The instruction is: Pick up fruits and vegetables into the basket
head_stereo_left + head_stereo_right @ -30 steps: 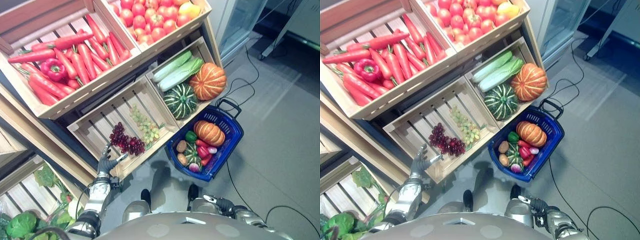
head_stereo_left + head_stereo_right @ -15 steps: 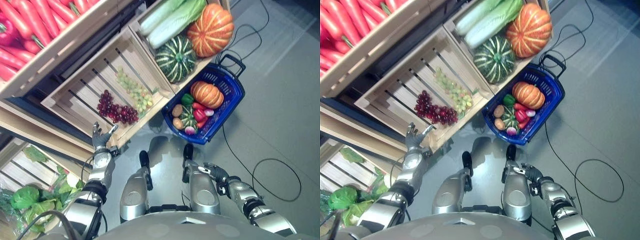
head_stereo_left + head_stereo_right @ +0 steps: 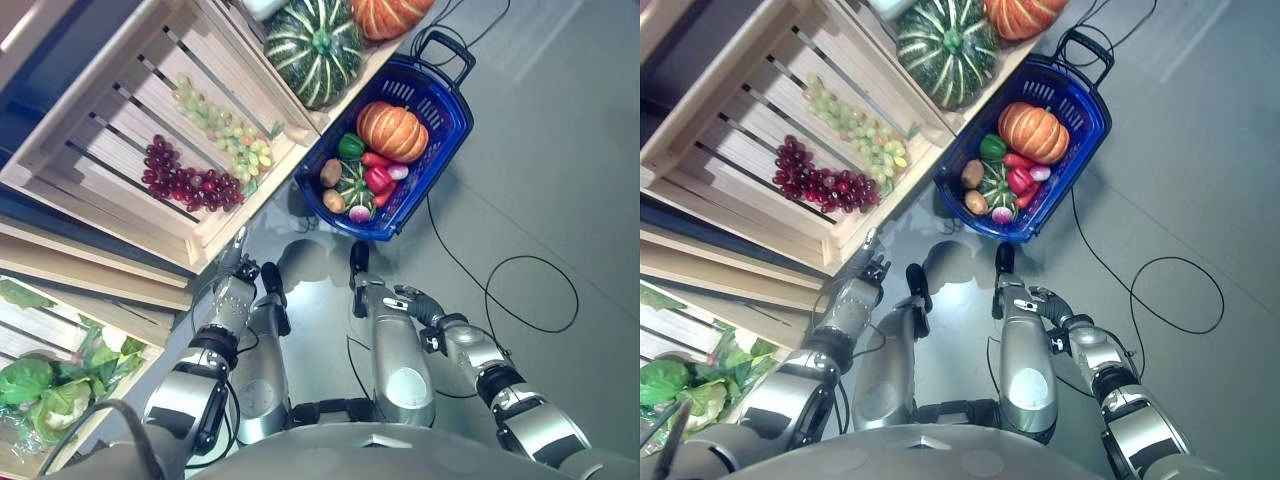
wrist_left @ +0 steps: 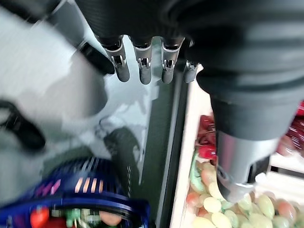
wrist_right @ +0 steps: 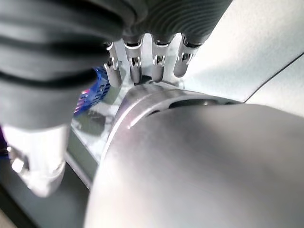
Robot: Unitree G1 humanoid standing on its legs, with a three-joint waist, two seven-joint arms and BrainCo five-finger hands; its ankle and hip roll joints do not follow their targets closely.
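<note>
A blue basket (image 3: 440,150) stands on the grey floor in front of the wooden crates. It holds an orange pumpkin (image 3: 393,130), a green pepper (image 3: 350,146), a small striped squash (image 3: 355,186), red peppers (image 3: 378,178) and other small produce. The low crate (image 3: 60,175) to its left holds purple grapes (image 3: 185,182) and green grapes (image 3: 225,130). My left hand (image 3: 233,270) hangs open and empty just below that crate's front edge, its fingers (image 4: 142,66) straight. My right hand (image 3: 410,300) is low by my side, open and empty, its fingers (image 5: 142,59) straight.
A large striped green pumpkin (image 3: 312,40) and another orange pumpkin (image 3: 385,12) lie in the crate behind the basket. Leafy greens (image 3: 35,390) fill a lower crate at the far left. Grey floor (image 3: 560,150) stretches to the right of the basket.
The camera has tipped downward, so crates and basket have slid up the picture. My left hand has sunk from the grape crate's front edge and its spread fingers have stayed open.
</note>
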